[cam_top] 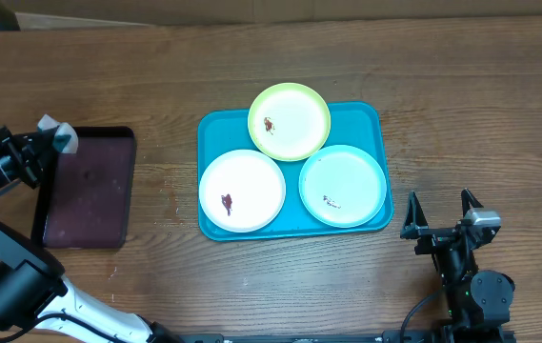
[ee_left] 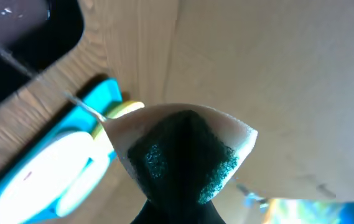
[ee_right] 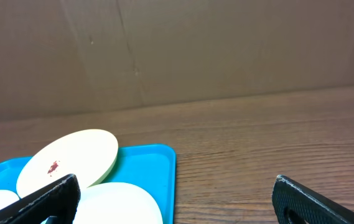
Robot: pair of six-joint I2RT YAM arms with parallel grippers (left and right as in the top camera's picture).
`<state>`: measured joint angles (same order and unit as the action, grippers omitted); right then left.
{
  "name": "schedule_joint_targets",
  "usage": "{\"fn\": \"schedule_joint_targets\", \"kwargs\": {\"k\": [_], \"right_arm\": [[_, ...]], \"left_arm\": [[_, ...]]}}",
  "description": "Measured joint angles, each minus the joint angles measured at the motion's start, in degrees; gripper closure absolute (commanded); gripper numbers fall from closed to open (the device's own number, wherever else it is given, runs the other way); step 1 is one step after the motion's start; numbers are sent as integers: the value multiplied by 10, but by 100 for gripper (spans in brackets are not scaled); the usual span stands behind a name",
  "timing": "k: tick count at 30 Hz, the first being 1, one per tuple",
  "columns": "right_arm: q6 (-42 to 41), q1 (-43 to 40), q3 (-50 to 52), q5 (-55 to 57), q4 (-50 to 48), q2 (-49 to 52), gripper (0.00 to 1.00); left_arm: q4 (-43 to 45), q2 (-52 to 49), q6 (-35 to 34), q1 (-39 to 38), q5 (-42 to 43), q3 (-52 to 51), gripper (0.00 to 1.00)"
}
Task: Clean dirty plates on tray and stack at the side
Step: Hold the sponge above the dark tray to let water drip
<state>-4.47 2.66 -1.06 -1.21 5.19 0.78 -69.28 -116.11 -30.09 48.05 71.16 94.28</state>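
Folded white-green pad; 3 round plates, turquoise tray.

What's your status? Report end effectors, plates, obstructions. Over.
Left end effector shut on white-and-green scrub pad; right end effector open, empty. Three round smeared plates on turquoise rectangular plastic tray. Dark maroon rectangular tray beside left arm, clear of plates.

I count three plates, one blue tray at mid-frame, one dark tray at the left, and one sponge.
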Motion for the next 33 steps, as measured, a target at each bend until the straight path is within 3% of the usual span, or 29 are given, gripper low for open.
{"fn": "schedule_joint_targets", "kwargs": {"k": [8,33], "right_arm": [[0,0,0,0,0,0,0],[0,0,0,0,0,0,0]], "left_arm": [[-25,0,-82,0,-42,0,96],[-8,0,-176,-1,-186,0,96]]}}
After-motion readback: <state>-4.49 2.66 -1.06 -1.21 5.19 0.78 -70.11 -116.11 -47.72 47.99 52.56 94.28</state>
